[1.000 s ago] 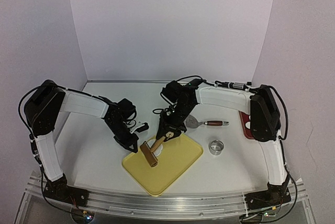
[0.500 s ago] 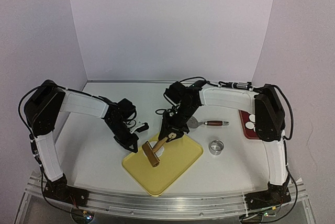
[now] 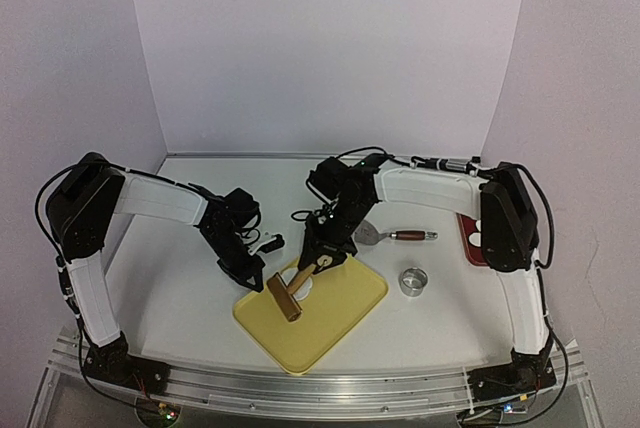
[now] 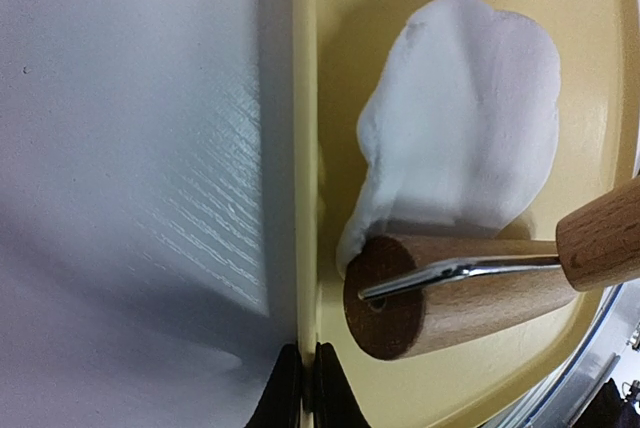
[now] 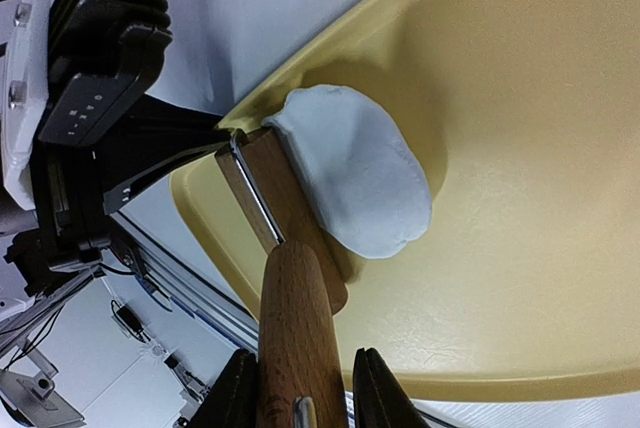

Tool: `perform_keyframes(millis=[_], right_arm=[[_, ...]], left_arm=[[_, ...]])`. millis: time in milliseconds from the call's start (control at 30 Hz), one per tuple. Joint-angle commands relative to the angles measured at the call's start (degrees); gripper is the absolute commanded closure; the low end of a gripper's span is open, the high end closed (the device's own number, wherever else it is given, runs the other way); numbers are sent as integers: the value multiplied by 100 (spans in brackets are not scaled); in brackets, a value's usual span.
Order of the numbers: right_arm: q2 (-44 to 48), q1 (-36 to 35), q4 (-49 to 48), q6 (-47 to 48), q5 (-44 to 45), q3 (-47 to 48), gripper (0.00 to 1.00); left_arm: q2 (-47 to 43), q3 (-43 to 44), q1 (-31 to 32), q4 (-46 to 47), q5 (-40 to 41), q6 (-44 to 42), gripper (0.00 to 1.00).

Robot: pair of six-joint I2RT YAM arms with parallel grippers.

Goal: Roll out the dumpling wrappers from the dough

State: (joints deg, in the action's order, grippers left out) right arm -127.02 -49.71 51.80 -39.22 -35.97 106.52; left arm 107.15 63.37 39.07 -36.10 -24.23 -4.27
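Observation:
An irregular white dough patch (image 4: 460, 118) lies on the yellow tray (image 3: 340, 318), at its far left corner. A wooden roller (image 3: 285, 296) rests on the dough's near edge; its barrel shows in the left wrist view (image 4: 450, 293) and in the right wrist view (image 5: 280, 213). My right gripper (image 5: 300, 393) is shut on the roller's wooden handle (image 5: 295, 328). My left gripper (image 4: 301, 393) is shut on the tray's left rim (image 4: 305, 148). A white wrapper disc (image 3: 474, 239) shows on the red plate (image 3: 466, 226), mostly hidden behind my right arm.
A metal ring cutter (image 3: 413, 281) stands on the table right of the tray. A scraper with a dark wooden handle (image 3: 395, 235) lies behind it. White walls close in the back and both sides. My left gripper's body (image 5: 100, 78) shows close beside the roller.
The roller shifted slightly to the right over the dough and back. My right arm's elbow swung right, then returned, covering more of the red plate. The left gripper stayed on the rim.

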Motion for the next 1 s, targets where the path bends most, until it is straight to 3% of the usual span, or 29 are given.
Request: perform_keyframes(millis=[0,733,967], right_arm=[[-755,-214,1441,-83,1512,-751,100],[-953,-290,1450,-41,1279,-718,100],[-379,-695,1449,1144,318,-205,100]], left_arm=[[-45,117,75,-10,-213,-146,100],[4,140,75,-3,-180,-153,100],[16,138,66,32,-141,-153,100]])
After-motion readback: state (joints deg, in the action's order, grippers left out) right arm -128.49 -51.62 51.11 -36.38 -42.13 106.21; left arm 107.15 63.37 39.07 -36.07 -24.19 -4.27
